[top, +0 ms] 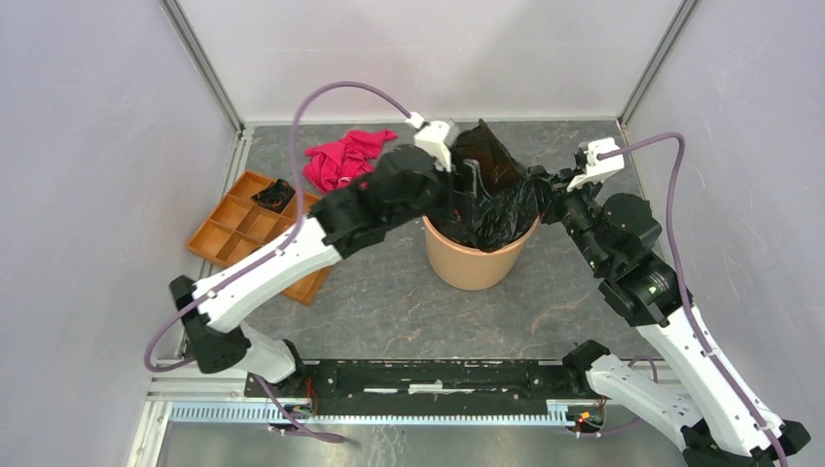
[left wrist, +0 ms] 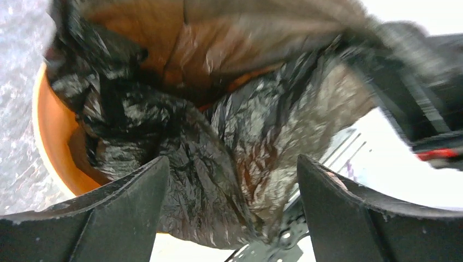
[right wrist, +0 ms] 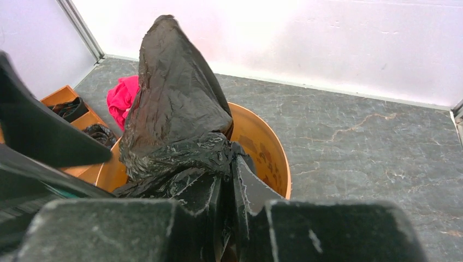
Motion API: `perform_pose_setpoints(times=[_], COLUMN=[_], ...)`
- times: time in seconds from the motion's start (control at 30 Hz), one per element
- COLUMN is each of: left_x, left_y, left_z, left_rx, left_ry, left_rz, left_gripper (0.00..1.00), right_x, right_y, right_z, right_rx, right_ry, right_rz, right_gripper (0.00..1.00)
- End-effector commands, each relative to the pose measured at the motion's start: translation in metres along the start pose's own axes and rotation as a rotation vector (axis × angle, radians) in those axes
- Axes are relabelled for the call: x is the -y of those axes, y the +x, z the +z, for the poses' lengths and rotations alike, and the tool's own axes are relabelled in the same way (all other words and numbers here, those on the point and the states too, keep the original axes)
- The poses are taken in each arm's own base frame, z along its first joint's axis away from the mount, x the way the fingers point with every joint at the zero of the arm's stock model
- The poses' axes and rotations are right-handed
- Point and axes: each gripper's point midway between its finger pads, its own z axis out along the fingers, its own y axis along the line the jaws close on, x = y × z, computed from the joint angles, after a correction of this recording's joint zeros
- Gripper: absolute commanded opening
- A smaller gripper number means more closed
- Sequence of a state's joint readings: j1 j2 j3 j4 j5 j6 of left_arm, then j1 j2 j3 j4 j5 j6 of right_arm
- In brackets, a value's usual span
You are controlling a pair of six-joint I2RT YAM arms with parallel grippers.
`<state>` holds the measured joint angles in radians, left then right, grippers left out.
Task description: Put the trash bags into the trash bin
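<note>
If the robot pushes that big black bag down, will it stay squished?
Probably floppy: the trash bag is thin creased film draping over the trash bin rim. It may spring back, since one end stands puffed above the bin. Seems light: the right gripper holds just a fold.

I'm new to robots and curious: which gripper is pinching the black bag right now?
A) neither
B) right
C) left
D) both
B: the right gripper is shut on the trash bag at the rim of the trash bin, while the left gripper hangs open over it.
</note>
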<state>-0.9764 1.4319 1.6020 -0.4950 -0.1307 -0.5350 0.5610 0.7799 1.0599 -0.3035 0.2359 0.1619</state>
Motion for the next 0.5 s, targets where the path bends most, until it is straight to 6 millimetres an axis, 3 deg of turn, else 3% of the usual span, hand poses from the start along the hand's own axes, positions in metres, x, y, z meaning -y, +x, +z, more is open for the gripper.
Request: perform_pose_setpoints(times=[0.0, 0.17, 0.27, 0.33, 0.4, 0.47], left_x=[-0.021, -0.024, -0.038, -0.043, -0.044, -0.04], left_y=[0.029, 0.04, 0.039, 0.033, 0.023, 0.011], left_z=[0.021, 0.033, 0.034, 0.03, 0.023, 0.014], left_rx=[-0.094, -0.128, -0.112, -0.077, -0.027, 0.032], left_ry=[-0.153, -0.193, -0.278, -0.312, -0.319, -0.285], left_rz=[0.138, 0.144, 0.123, 0.103, 0.086, 0.071], left_gripper=[0.86, 0.73, 0.53, 0.45, 0.43, 0.49], right_x=[-0.004, -0.003, 0.001, 0.004, 0.007, 0.009], right_y=[-0.007, -0.004, -0.001, 0.004, 0.007, 0.011], right_z=[0.003, 0.001, 0.0, 0.0, 0.0, 0.0], right_rx=[0.029, 0.029, 0.026, 0.016, 0.005, -0.01], right_ry=[-0.024, -0.022, -0.008, 0.006, 0.02, 0.03], right_rz=[-0.02, -0.032, -0.043, -0.051, -0.057, -0.063], right_gripper=[0.13, 0.13, 0.13, 0.13, 0.13, 0.13])
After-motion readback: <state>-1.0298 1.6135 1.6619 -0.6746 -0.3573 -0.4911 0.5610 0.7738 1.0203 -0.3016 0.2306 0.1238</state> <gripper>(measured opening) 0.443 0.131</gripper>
